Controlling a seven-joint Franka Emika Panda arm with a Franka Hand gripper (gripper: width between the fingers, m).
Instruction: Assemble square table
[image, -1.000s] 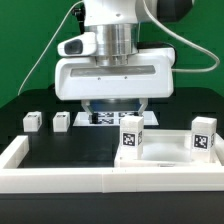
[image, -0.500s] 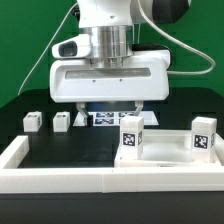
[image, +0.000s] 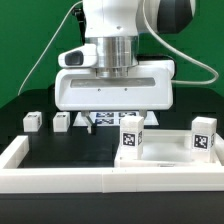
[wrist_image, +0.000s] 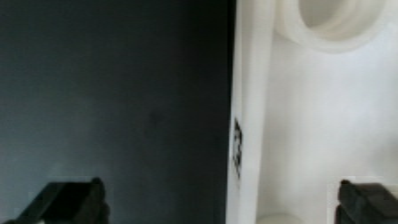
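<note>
The square table's white slab lies at the front on the exterior view's right. Two tagged white legs stand upright at its near corners. Two more legs stand loose on the black table at the exterior view's left. My gripper hangs above the left edge of the slab, open and holding nothing. In the wrist view the slab shows its raised edge and a round socket. The dark fingertips stand wide apart, and the gripper straddles the slab's edge from above.
The marker board lies behind the gripper. A long low white border wall runs along the front and up the exterior view's left side. A white cable loops behind the arm.
The gripper has come down a little. Its jaws stay open. The legs and slab have not moved.
</note>
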